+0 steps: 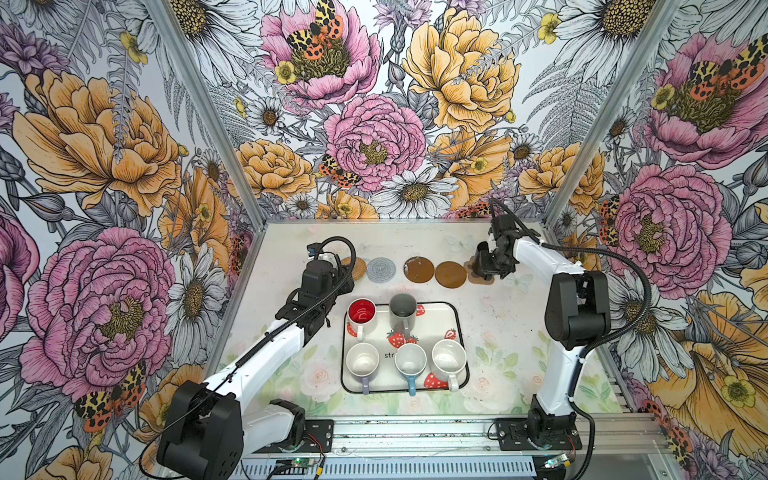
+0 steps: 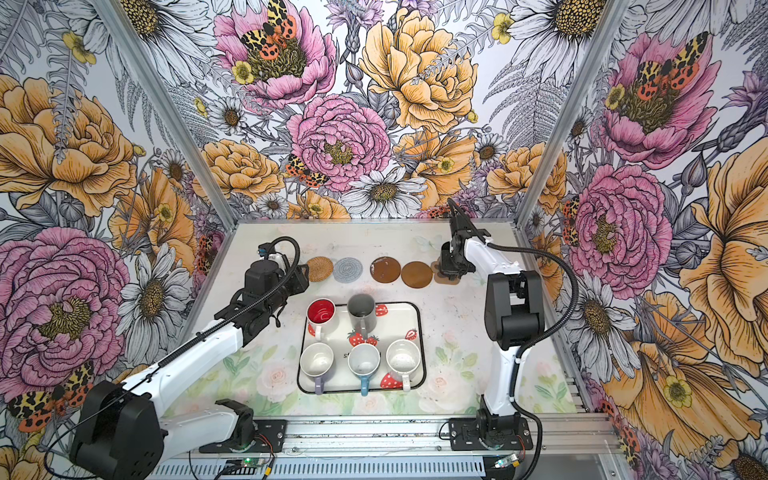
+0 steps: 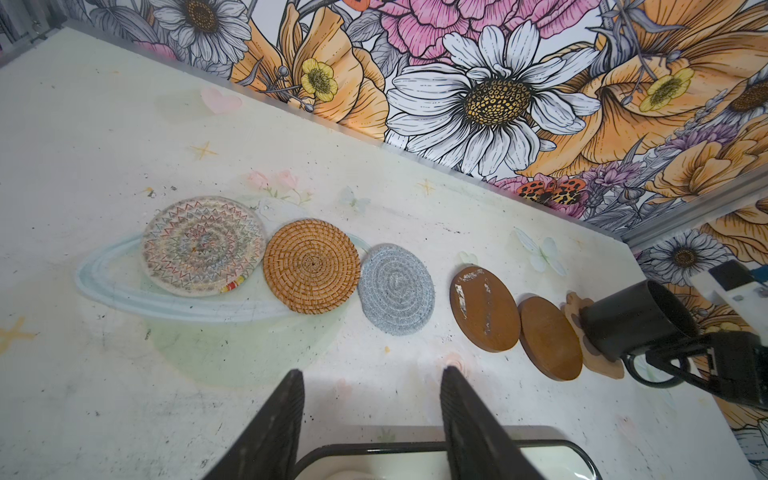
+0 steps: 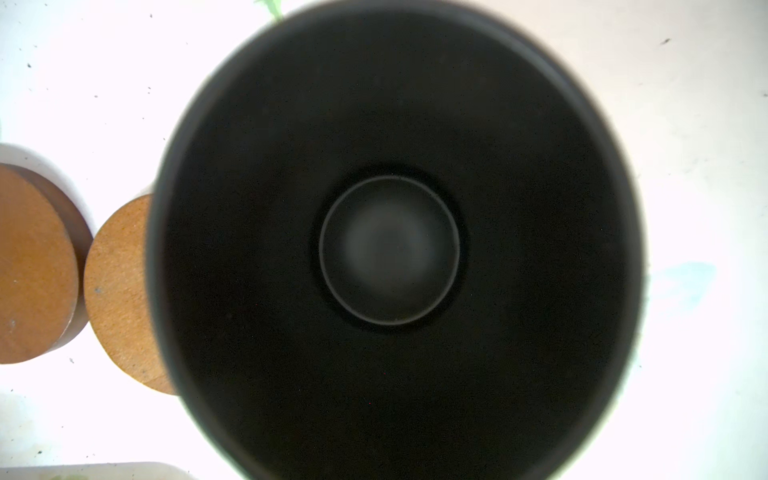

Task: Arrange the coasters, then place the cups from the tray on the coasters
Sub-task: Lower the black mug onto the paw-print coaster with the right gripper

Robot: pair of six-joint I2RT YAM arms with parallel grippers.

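Black mug (image 3: 631, 320) clamped in right claw (image 3: 673, 359), left claw (image 3: 374, 372) apart, five mugs (image 1: 362, 312), six coasters (image 3: 311, 266)

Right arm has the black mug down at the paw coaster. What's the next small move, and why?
Probably open the right gripper and let go. The black mug looks seated on the paw-shaped coaster at the end of the row, with its base covering most of it. Nothing seems left for this mug except the release.
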